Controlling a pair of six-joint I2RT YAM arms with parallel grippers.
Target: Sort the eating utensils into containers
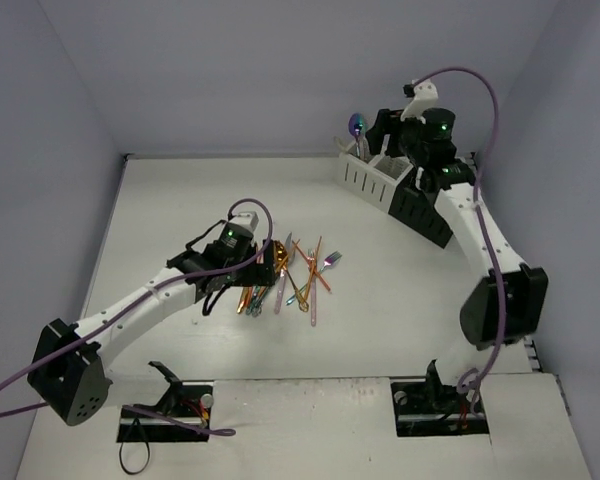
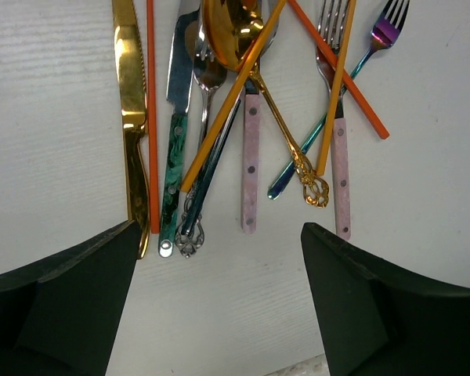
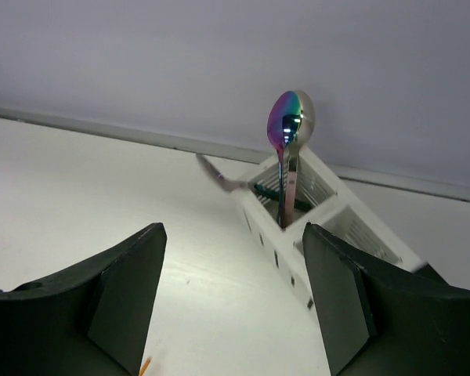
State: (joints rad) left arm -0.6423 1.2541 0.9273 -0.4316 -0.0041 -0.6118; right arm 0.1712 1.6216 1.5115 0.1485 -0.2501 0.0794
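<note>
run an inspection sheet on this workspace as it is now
surface: white table, flat, no spills seen
job's things: utensils piled mid-table, crossing one another; one iridescent spoon stands bowl-up in the end compartment of the white caddy; black caddy joined to it in a row
clutter: nothing seen
jaws: left jaws open above the utensils, empty; right jaws open facing the spoon, apart from it, empty
cables: a purple cable loops along each arm, off the table top
surroundings: plain pale walls on three sides, nothing else seen
</note>
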